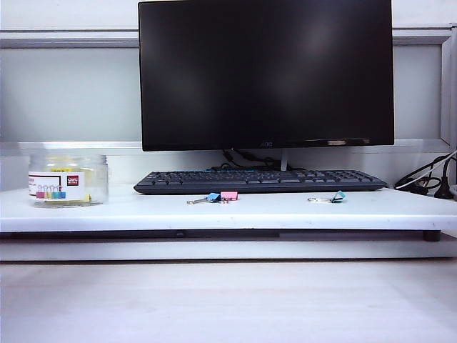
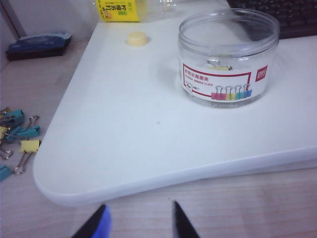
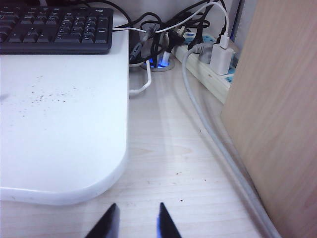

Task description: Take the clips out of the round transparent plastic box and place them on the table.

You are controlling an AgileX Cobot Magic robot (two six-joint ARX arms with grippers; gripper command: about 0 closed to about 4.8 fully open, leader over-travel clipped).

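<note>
Both tools [image 2: 140,224] [image 3: 136,222] parted, empty; clear round box [image 2: 228,57].

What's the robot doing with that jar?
Nothing is being handled yet. The clear jar stands on the white table with a yellow clip inside. The left gripper hangs open off the table's corner, short of the jar. The right gripper hangs open, empty, off the other corner.

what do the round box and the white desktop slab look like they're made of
Round box: clear, glossy plastic by the look; you see through its wall to the yellow clips inside. White slab: smooth matte white, likely laminated board or plastic, with rounded edges; can't tell which.
</note>
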